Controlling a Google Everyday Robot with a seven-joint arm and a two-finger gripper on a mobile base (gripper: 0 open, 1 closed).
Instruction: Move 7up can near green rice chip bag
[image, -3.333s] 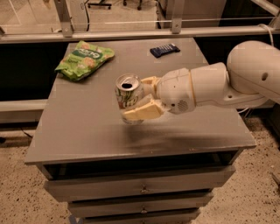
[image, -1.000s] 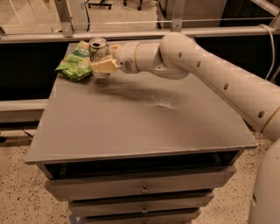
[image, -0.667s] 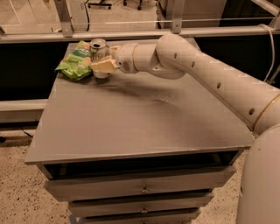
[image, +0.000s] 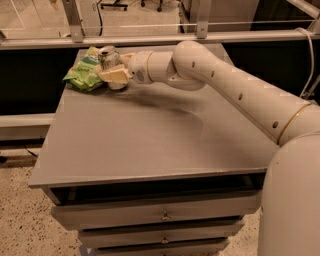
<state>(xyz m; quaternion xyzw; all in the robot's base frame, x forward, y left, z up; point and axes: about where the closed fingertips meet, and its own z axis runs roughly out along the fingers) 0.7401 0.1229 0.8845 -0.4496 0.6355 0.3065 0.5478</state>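
The 7up can (image: 108, 56), silver with green markings and a pull-tab top, leans to the left at the table's far left, right beside the green rice chip bag (image: 84, 73). My gripper (image: 115, 67) is around the can, one cream finger (image: 116, 75) in front of it and the other behind. The can's base seems to rest on the table, touching or nearly touching the bag's right edge. The crinkled bag lies flat at the far left corner. My white arm (image: 225, 85) reaches in from the right.
The grey table (image: 150, 135) has drawers below its front edge. A metal rail (image: 200, 37) runs behind the table. The small dark blue packet is hidden behind my arm.
Since 3.3 s ago the can has been carried from mid-table to the far left beside the bag. Over the last second the gripper and can have sunk slightly towards the table.
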